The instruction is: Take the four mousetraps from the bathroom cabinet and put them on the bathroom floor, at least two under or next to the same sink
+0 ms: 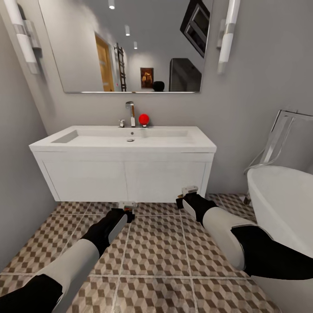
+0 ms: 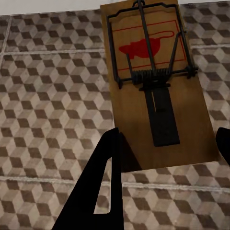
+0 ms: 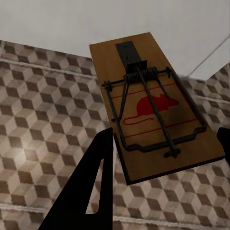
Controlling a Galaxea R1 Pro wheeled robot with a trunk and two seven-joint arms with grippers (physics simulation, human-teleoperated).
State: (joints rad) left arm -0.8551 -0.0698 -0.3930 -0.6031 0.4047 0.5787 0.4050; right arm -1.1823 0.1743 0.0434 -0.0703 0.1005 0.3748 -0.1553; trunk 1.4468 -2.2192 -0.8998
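- The left hand (image 1: 127,208) reaches forward and low, just in front of the wall-hung white vanity cabinet (image 1: 126,176), above the bathroom floor (image 1: 152,252) of square tiles printed with brown, beige and white cubes.
- In the left wrist view, a flat rectangular brown wooden mousetrap (image 2: 155,86) with a dark wire spring bar and a red mouse print sits between the left hand's (image 2: 165,158) two black fingers (image 2: 103,177), its near end pinched by them. The board hangs over the patterned floor tiles (image 2: 48,96).
- The right hand (image 1: 188,193) is stretched out beside the left one, a little further forward, near the vanity's right lower corner.
- In the right wrist view, a second brown wooden mousetrap (image 3: 153,112) of the same kind, with red mouse outline and dark metal frame, is gripped at its near edge between the right hand's (image 3: 165,158) black fingers (image 3: 96,172). Behind it are the floor tiles (image 3: 43,110) and the white underside or front of the vanity (image 3: 72,24).
- On the vanity top lies a shallow white rectangular sink (image 1: 126,135) with a chrome tap (image 1: 130,111) and a small round red object (image 1: 144,118) beside the tap.
- A wide mirror (image 1: 126,43) hangs above, flanked by two white tube lamps (image 1: 228,34).
- A white bathtub (image 1: 282,204) stands at the right, close to the right arm.
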